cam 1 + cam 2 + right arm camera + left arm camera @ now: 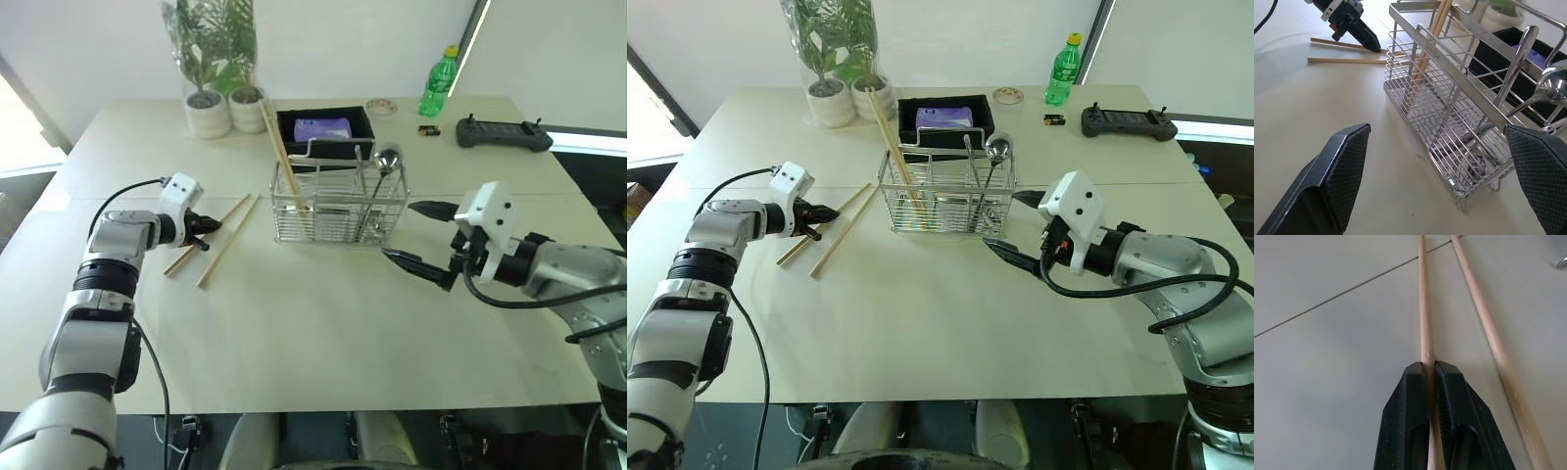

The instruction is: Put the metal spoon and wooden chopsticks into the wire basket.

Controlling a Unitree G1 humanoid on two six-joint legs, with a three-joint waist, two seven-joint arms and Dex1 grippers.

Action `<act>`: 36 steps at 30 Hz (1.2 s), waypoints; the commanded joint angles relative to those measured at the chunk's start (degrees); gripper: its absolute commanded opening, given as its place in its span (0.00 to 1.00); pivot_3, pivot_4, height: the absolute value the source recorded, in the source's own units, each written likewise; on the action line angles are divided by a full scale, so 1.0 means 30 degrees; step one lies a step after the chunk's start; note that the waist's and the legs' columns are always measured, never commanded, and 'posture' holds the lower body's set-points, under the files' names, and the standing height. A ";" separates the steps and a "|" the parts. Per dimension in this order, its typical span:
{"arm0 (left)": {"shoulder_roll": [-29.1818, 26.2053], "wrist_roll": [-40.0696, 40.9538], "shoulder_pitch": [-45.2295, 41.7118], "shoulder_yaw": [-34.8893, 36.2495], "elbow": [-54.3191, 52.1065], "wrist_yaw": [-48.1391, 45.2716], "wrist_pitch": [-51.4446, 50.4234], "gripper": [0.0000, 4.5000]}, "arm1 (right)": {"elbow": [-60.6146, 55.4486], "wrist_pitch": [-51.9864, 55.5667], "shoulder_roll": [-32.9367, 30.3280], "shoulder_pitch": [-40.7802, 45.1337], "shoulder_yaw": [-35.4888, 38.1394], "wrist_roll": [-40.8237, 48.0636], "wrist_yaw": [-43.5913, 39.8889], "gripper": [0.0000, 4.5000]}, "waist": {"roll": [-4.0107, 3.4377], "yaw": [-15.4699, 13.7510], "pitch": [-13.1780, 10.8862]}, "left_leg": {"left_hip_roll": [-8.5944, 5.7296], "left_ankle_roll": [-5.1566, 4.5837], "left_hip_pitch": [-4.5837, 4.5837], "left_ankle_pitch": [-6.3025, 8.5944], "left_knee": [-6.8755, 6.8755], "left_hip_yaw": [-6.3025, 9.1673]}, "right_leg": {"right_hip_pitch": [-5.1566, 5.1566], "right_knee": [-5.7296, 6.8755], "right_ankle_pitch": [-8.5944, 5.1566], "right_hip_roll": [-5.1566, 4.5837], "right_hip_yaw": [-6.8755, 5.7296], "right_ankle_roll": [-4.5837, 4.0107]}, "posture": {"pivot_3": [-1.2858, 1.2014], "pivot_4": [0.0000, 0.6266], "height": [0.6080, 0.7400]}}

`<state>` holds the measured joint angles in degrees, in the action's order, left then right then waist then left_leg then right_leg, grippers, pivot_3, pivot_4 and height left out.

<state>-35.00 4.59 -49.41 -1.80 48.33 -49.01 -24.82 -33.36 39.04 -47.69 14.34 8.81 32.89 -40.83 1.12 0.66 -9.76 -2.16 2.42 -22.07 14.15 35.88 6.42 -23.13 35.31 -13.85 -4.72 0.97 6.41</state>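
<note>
The wire basket (338,208) stands mid-table. Two wooden chopsticks (281,147) lean in its left compartment, and the metal spoon (388,159) stands bowl-up in its right end. Two more wooden chopsticks lie on the table left of the basket. My left gripper (208,229) is shut on the one farther from it (1424,323), low at the table; the other chopstick (1492,340) lies free alongside. My right gripper (421,238) hovers open just right of the basket, nothing between its fingers (1347,166). The right wrist view shows the basket (1449,93) between them.
A black tray (361,124) holding a purple item sits right behind the basket. Two potted plants (209,110) stand at the back left. A green bottle (438,83), a small dish (381,107) and a black controller (503,134) sit at the back right.
</note>
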 commanded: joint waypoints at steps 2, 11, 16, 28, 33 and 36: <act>-0.0213 0.1602 -0.0819 0.2832 -0.0482 0.1673 0.0703 0.01 | 0.0021 -0.0347 0.0067 0.0309 0.0214 0.0005 -0.0113 1.00 | 0.0003 0.0001 -0.0002 | 0.0003 0.0000 -0.0018 0.0000 0.0004 0.0009 | -0.0021 0.0010 0.0002 0.0001 -0.0004 0.0003 | 0.52 0.24 0.82; 0.1258 0.5544 0.0211 0.7498 -0.6475 0.5264 -0.0148 0.01 | 0.0174 -0.0295 -0.0040 0.0364 0.0242 0.0007 -0.0367 1.00 | 0.0008 -0.0037 -0.0001 | 0.0004 0.0001 -0.0049 0.0000 0.0042 0.0024 | -0.0023 0.0005 0.0018 -0.0016 -0.0007 0.0024 | 0.52 0.24 0.82; 0.2991 0.8537 -0.0466 0.9173 -1.1312 0.7570 -0.1550 0.01 | 0.0104 -0.0139 0.0313 0.0423 0.0174 0.0121 -0.0048 1.00 | 0.0015 -0.0051 0.0003 | 0.0001 0.0003 -0.0051 -0.0001 0.0062 0.0024 | -0.0015 0.0005 0.0027 -0.0027 -0.0004 0.0036 | 0.52 0.24 0.82; 0.6964 0.9580 -0.1922 0.6621 -1.5566 0.9577 -0.0303 0.01 | -0.0268 0.0633 0.0686 0.0338 0.0513 0.0592 0.0533 1.00 | 0.0016 -0.0063 0.0006 | -0.0024 0.0006 -0.0048 -0.0003 0.0081 0.0011 | 0.0001 0.0003 0.0036 -0.0012 -0.0002 0.0041 | 0.52 0.24 0.82; 0.8216 0.7895 -0.1582 0.4731 -1.4999 0.9205 0.2449 0.01 | -0.0739 0.1323 0.0646 0.0205 0.0804 0.1180 0.1013 1.00 | 0.0015 -0.0069 0.0007 | -0.0024 0.0005 -0.0048 -0.0002 0.0077 0.0004 | 0.0002 -0.0011 0.0038 -0.0006 0.0003 0.0038 | 0.52 0.24 0.82; 0.8943 0.7486 -0.1432 0.4157 -1.4689 0.9308 0.3356 0.01 | -0.1013 0.1840 0.0549 0.0119 0.1208 0.1628 0.1219 1.00 | 0.0015 -0.0059 0.0007 | -0.0023 0.0005 -0.0048 -0.0002 0.0076 0.0002 | 0.0003 -0.0014 0.0038 -0.0004 0.0003 0.0037 | 0.52 0.24 0.82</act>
<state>-8.66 27.89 -53.39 11.59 4.86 -21.11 -17.40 -34.12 43.96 -45.80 14.53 10.04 36.33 -37.76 1.17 0.48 -9.74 -2.23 2.43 -22.22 14.14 36.11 6.43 -23.12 35.27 -13.73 -4.73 0.98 6.52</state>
